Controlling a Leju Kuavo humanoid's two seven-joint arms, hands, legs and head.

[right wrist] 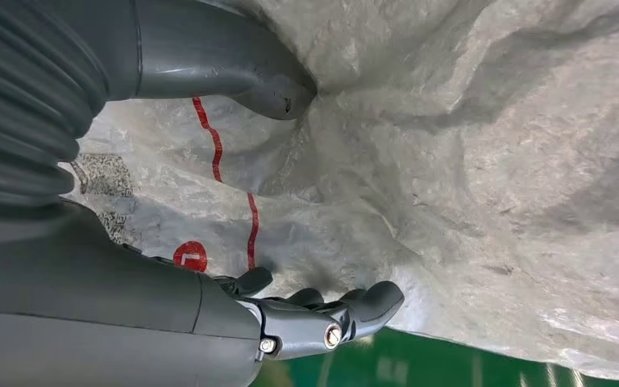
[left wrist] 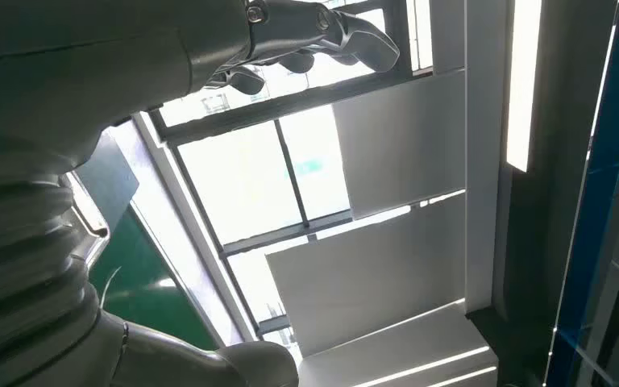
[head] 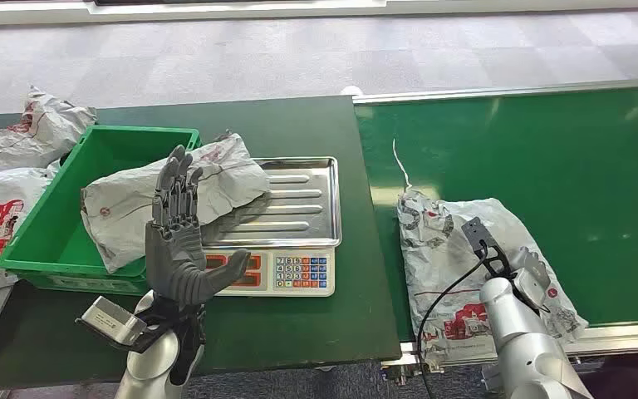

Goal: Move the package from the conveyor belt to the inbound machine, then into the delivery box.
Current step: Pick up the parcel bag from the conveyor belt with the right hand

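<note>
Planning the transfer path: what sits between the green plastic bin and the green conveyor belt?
In the head view, a digital scale with a steel tray sits on the dark green table between bin and belt.

The green table and conveyor belt are viewed from above; the ceiling is faced from the left wrist; a package is seen closely from the right

you are looking at a parcel-sorting station, some kind of logistics or warehouse test floor. a green conveyor belt with metal rails runs beside a dark green table, where an electronic weighing scale with a steel tray and keypad sits next to a green plastic bin. crumpled grey courier bags (red logos printed on them) pile at the table's edge, above grey carpet tiles.
</note>
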